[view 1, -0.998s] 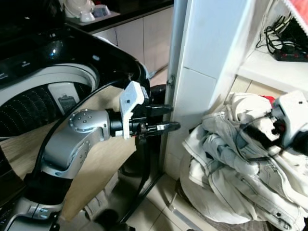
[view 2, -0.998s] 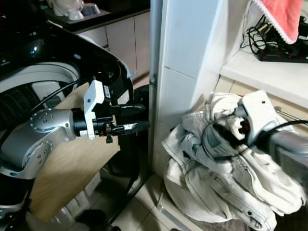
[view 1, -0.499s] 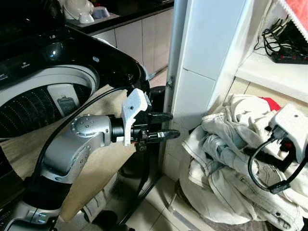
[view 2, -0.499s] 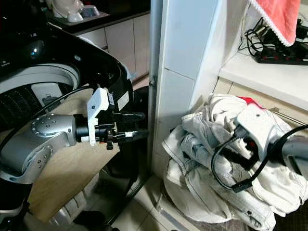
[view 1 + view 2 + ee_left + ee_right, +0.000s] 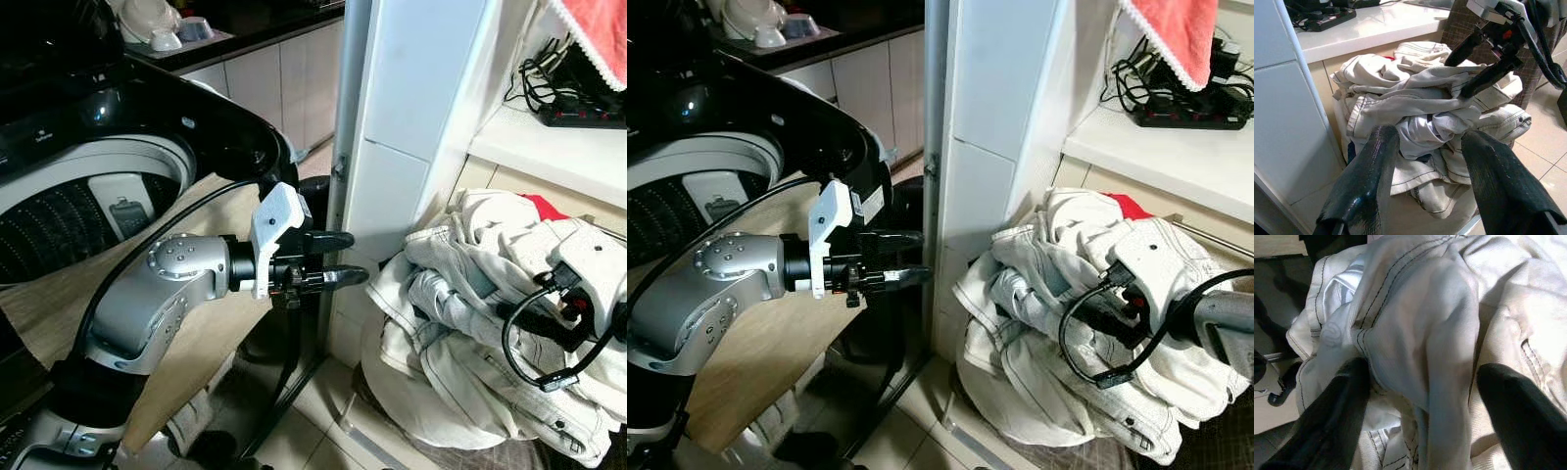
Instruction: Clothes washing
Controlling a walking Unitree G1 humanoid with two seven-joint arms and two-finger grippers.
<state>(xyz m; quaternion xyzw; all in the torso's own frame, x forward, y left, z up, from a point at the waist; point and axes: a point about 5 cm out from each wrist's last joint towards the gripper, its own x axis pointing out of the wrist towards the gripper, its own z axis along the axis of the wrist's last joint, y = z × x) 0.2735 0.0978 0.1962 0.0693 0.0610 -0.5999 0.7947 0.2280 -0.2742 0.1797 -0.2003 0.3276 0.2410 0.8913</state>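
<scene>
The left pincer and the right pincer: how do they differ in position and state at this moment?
The left pincer hangs in free air beside the white pillar, touching nothing; the right pincer is down on the pile of white clothes. A fold of cloth lies between the right pincer's fingers, while the left pincer is empty. Both are open.

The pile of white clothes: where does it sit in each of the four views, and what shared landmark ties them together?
Left eye view: pile of white clothes, lower right, under the right end effector.
Right eye view: lower right.
Left wrist view: centre, beyond the open left end effector.
Right wrist view: a fold between the black fingers.
Shared landmark: the right end effector on the pile.
</scene>
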